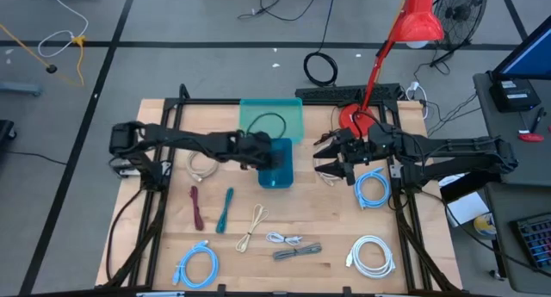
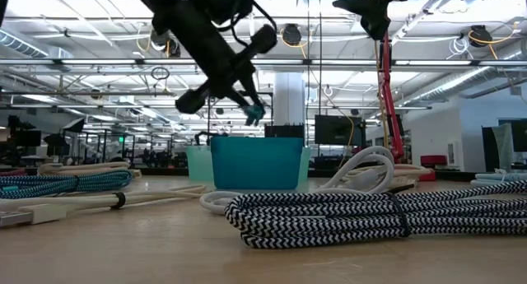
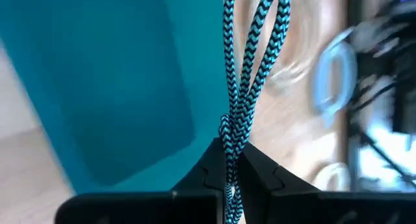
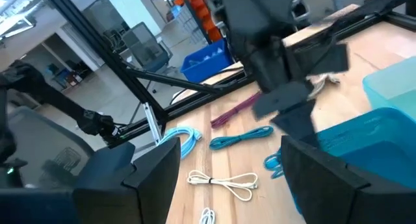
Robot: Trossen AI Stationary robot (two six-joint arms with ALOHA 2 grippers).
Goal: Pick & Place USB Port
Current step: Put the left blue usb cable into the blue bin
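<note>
Release should wait until the left gripper [image 3: 231, 175], clamped on the teal braided cable [image 3: 250, 68] hanging above the blue bin [image 1: 277, 163], is centred and lower, while the right gripper [image 1: 331, 157], fingers apart, hovers nearby.

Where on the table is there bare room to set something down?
Bare wood lies at the left-front of the table, beside the maroon cable, and between the teal bin and the white cable coil. It is crowded around the bin, where both grippers hover.
</note>
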